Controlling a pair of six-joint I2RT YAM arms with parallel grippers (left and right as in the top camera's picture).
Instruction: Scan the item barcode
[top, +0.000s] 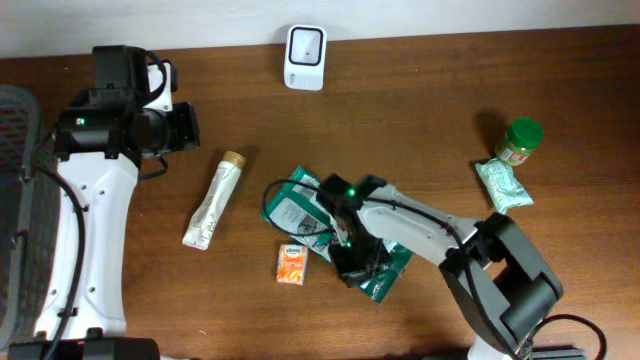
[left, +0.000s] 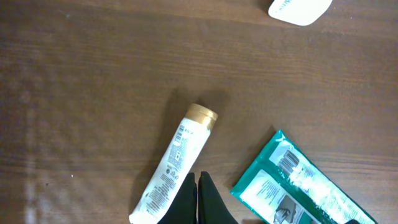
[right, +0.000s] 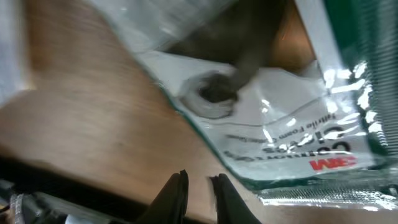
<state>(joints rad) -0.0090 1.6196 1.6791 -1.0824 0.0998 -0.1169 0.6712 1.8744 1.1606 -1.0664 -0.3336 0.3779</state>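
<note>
**The green 3M packet (top: 290, 212) is seen lying flat near the middle of the table (top: 420, 90), with the right gripper (right: 199, 185) lowered over it.**

The right gripper's fingers are drawn nearly together. A narrow strip of bare wood is seen between them, beside the packet's edge, and nothing is clamped. The left gripper (left: 198, 198) is pressed shut on nothing. A gold-capped white tube (top: 214, 201) is laid just left of the packet. A barcode is shown on the packet's white label. The white scanner (top: 304, 57) is set at the far edge, well apart.
</note>
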